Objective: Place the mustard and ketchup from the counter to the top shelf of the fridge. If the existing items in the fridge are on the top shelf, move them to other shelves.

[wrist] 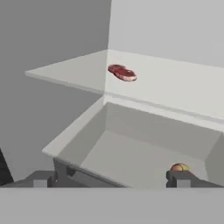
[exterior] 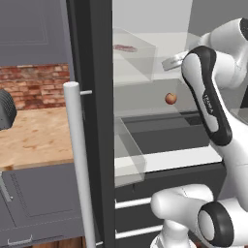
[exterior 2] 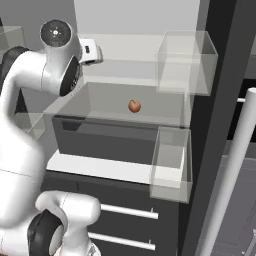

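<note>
The fridge [exterior: 92, 97] stands open, its long silver door handle [exterior: 80, 164] rising in front of the counter [exterior: 36, 135] in the left base view. Inside, the apple [exterior: 170, 98] lies on a clear glass shelf [exterior 2: 100, 100] partway up the pale interior. The piece of raw meat [exterior: 125, 47] lies on the glass plate [wrist: 175, 87] above the apple's shelf, near the back wall. Clear door bins [exterior 2: 172, 162] hang at the fridge's door side, and the arm's white elbow [exterior: 208, 97] crosses in front of the interior beside the apple.

The gripper [wrist: 111, 177] hangs in front of the fridge with its jaws spread wide and nothing between them; one fingertip [wrist: 181, 177] covers the lower part of the apple in the hand view. Whether the meat's plate is the uppermost one cannot be told, as the fridge's top is cut off.
</note>
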{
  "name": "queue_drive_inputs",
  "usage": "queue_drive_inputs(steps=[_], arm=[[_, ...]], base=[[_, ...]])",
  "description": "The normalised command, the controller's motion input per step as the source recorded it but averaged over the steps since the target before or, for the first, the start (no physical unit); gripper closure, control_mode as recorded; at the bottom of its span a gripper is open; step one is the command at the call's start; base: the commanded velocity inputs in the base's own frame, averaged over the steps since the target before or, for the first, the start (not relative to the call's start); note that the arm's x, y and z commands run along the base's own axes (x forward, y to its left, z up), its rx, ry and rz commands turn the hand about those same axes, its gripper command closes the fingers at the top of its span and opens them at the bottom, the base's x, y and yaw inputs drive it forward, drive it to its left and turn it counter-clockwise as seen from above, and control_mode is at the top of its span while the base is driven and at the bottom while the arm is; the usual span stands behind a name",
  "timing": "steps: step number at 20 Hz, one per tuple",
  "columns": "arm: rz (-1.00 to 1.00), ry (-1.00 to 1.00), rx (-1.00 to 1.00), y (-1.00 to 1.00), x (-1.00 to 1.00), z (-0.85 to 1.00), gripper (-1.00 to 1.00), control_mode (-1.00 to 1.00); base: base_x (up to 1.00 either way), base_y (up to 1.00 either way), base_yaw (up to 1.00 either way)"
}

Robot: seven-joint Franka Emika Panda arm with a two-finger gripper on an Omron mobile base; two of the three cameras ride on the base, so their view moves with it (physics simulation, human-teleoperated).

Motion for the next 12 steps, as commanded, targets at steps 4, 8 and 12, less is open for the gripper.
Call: queue_drive_inputs(steps=[4, 8, 12], arm=[[0.00, 0.06, -0.05, 0.21, 0.75, 0.53, -1.00, -1.00], [0.00, 0.12, 0.00, 0.20, 0.53, -0.01, -1.00, -1.00], [0.00, 0.00, 0.01, 0.19, 0.36, -0.19, -1.00, -1.00]], base=[[0.00, 0.00, 0.00], [0.00, 0.00, 0.00], [0.00, 0.00, 0.00]])
